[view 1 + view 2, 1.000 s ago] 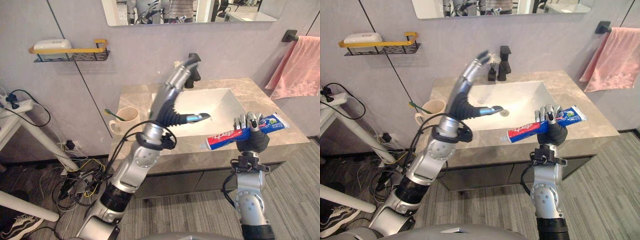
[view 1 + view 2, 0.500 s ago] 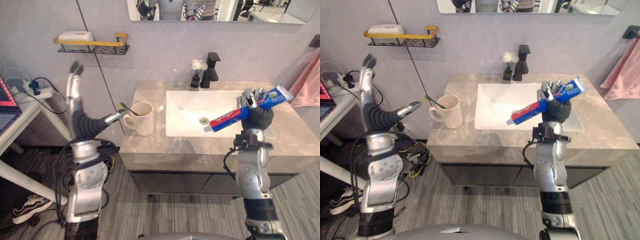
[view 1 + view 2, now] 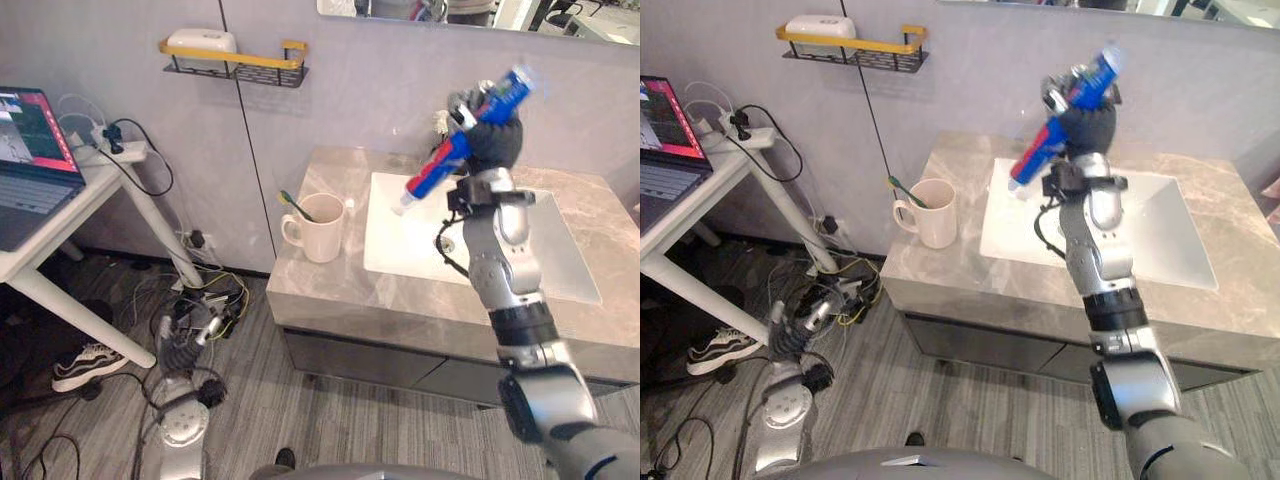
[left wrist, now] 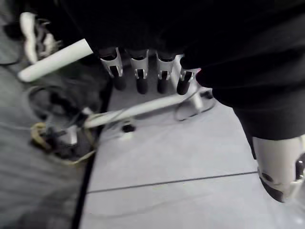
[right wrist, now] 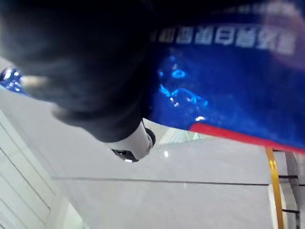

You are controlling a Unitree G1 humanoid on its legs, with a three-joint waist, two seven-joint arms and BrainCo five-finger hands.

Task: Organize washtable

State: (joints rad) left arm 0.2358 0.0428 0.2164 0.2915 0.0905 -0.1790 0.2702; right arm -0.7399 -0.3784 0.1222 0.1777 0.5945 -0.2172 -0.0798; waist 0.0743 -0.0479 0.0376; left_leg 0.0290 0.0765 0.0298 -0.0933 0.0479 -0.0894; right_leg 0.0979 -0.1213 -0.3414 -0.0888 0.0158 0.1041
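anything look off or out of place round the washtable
The toothpaste tube is off the counter: the right hand grips it up in the air, tilted with its cap end lowest, roughly above the left side of the sink. The toothbrush leans in the mug. Nothing looks spilled or broken.

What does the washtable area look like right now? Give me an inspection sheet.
Surface: marble counter with white sink.
Job's things: toothpaste tube held high, tilted, cap end lower; mug with toothbrush stands on the counter left of the sink.
Clutter: shoe on the floor.
Hands: right hand shut on the tube; left hand open, lowered to the left of the counter.
Cables: tangle on the floor by the wall.
Surroundings: wall shelf with a white box; laptop on a side table.
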